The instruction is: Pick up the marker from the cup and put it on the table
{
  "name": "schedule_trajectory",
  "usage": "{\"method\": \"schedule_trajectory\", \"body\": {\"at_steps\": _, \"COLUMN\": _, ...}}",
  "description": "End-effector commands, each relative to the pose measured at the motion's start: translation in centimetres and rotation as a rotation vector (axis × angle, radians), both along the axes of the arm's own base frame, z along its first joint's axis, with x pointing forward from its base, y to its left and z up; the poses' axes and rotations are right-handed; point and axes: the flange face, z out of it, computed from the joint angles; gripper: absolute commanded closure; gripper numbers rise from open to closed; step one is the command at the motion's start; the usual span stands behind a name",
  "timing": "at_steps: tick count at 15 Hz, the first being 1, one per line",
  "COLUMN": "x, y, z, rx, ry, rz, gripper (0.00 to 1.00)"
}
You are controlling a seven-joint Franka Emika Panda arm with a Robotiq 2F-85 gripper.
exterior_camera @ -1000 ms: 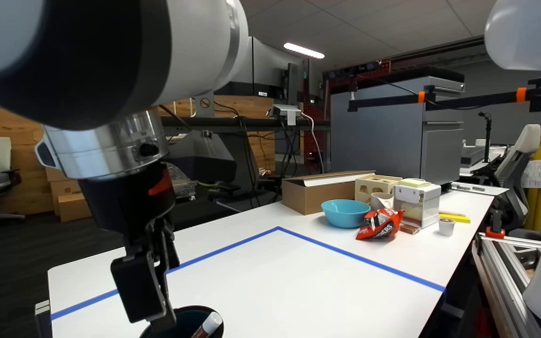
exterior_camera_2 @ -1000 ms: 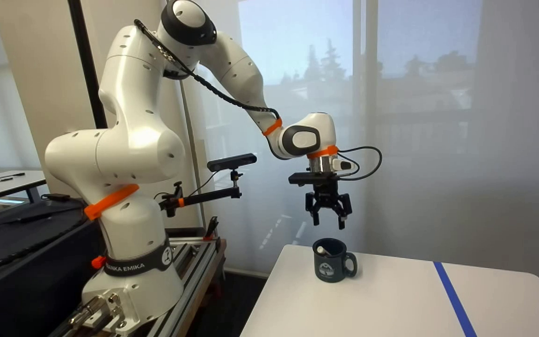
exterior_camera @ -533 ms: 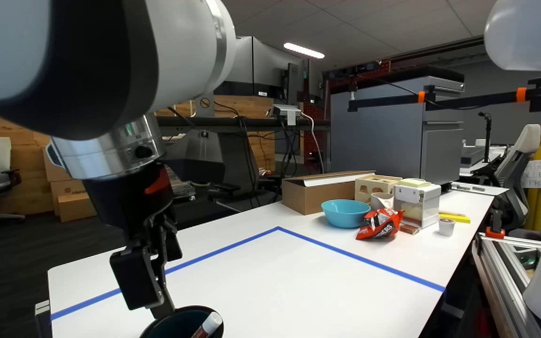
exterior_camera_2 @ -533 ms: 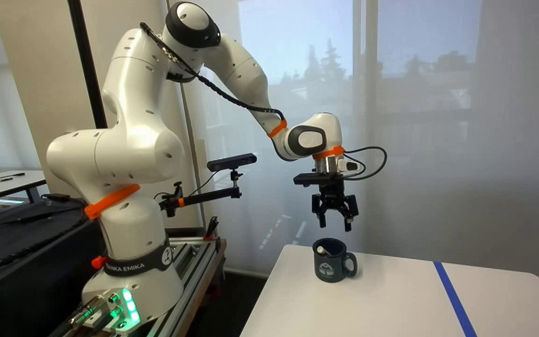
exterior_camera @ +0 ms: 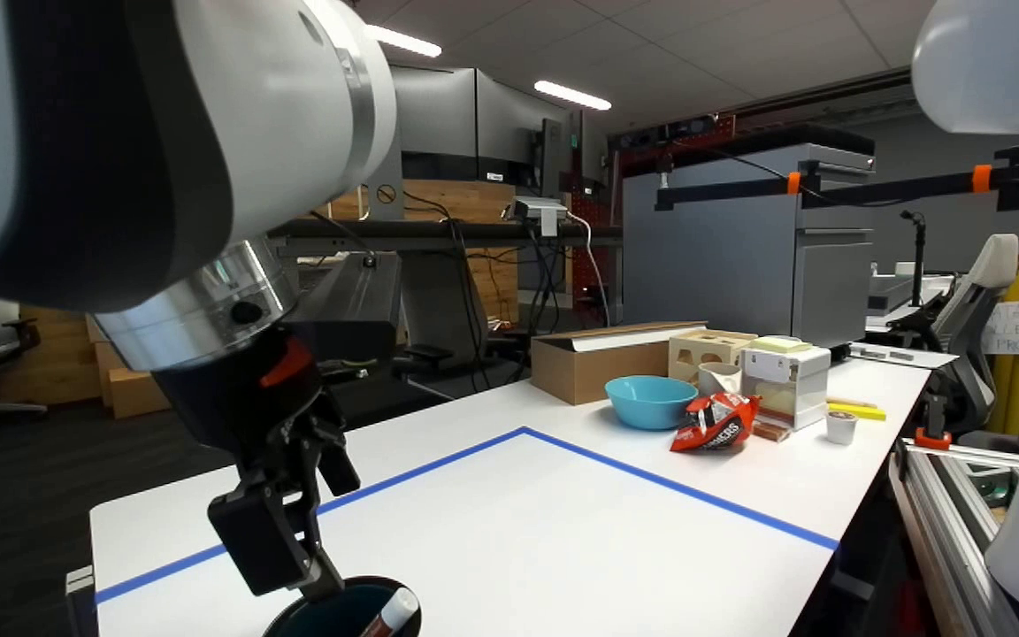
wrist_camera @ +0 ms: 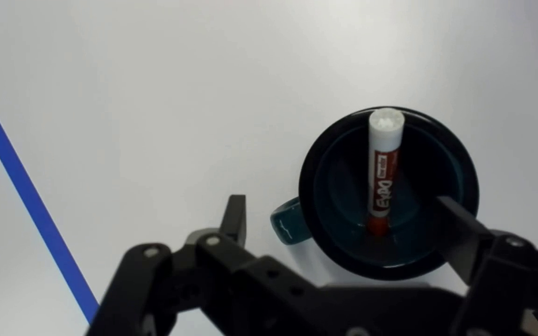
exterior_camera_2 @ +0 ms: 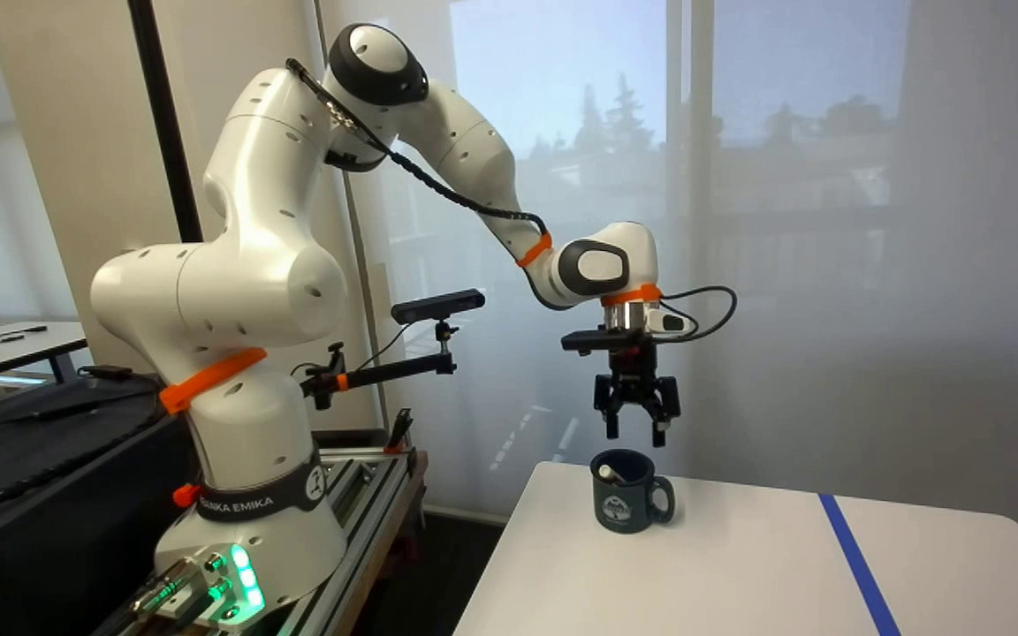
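I hold my pincer (exterior_camera_2: 635, 436) spread wide above the dark teal mug (exterior_camera_2: 626, 503) on the white table (exterior_camera_2: 695, 570); inside the mug leans the Expo marker (wrist_camera: 385, 161), red end down, white end up

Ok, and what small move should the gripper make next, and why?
I'd probably nudge the open gripper away from the handle of the cup, toward the marker, before lowering: in the wrist view, the marker leans inside the cup, off-centre between the fingers, with the finger opposite the handle overlapping the rim.
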Motion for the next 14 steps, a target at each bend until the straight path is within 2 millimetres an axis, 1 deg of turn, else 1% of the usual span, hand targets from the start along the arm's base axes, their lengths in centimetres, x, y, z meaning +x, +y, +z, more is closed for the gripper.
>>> {"method": "schedule_trajectory", "body": {"at_steps": 1, "x": 0.5, "y": 0.6, "z": -0.9, "rx": -0.068, "ry": 0.021, "rz": -0.029, "gripper": 0.0}}
{"method": "schedule_trajectory", "body": {"at_steps": 8, "x": 0.4, "y": 0.9, "z": -2.0, "rx": -0.1, "ry": 0.101, "rz": -0.062, "gripper": 0.0}}
{"method": "schedule_trajectory", "body": {"at_steps": 14, "x": 0.4, "y": 1.3, "z": -2.4, "rx": -0.112, "ry": 0.167, "rz": -0.086, "gripper": 0.0}}
